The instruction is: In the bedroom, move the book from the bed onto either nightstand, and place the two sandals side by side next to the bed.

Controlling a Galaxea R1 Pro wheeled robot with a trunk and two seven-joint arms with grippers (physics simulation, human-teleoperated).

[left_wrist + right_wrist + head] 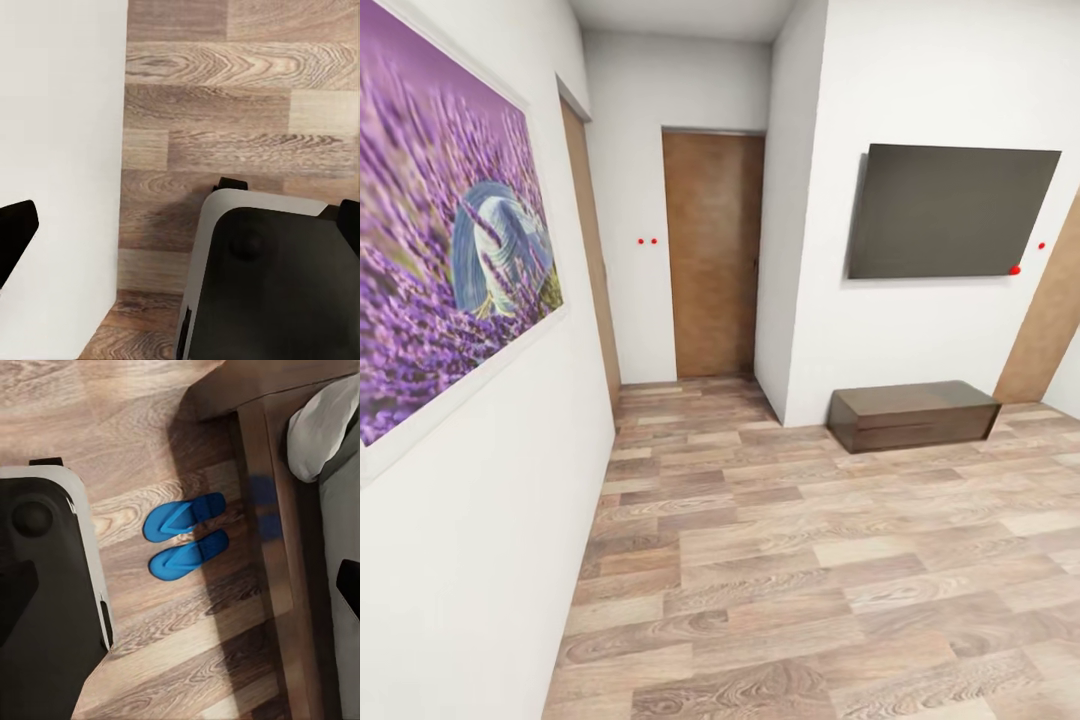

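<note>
Two blue sandals (184, 537) already lie paired beside your bed frame (264, 510); book unseen, finger states impossible to tell.

The floor (810, 560) is showing mixed-tone wood planks in beige, tan and grey-brown with swirling grain, while the walls (920, 330) are showing plain white and the picture (450, 230) on the wall is showing purple lavender blooms around a blue-white shape. The door (712, 255) is showing mid brown, the wall screen (950, 212) dark grey, and the low cabinet (912, 413) below it glossy dark brown. Beside the bed frame (262, 510), which is showing dark brown wood, the two sandals (185, 536) are showing bright blue, and the bedding (322, 427) is showing white and grey.
</note>
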